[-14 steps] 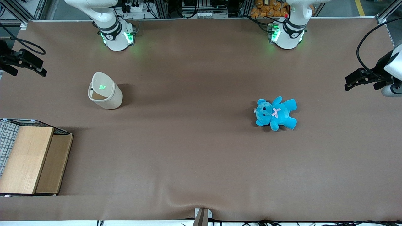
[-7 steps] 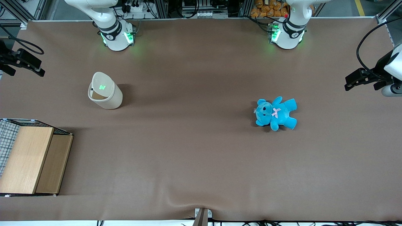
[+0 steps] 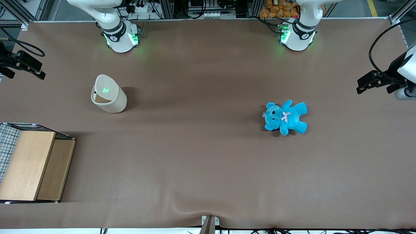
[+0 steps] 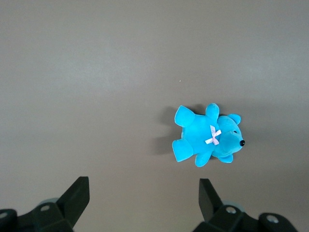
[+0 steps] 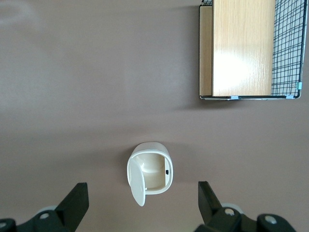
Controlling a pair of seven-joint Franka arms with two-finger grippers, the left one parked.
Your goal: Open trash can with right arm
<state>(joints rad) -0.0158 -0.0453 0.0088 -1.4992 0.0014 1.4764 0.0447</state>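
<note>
Trash can (image 5: pixel 148 171) lid raised, pincer (image 5: pixel 140 205) spread wide above it

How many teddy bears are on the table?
1. The teddy lies on the table toward the parked arm's end. The gripper hangs open near the open trash can.

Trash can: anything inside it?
The trash can stands with its lid flipped up. What shows of the inside is bare cream wall, no contents; the lid hides part. The gripper hangs above it, fingers open.
</note>
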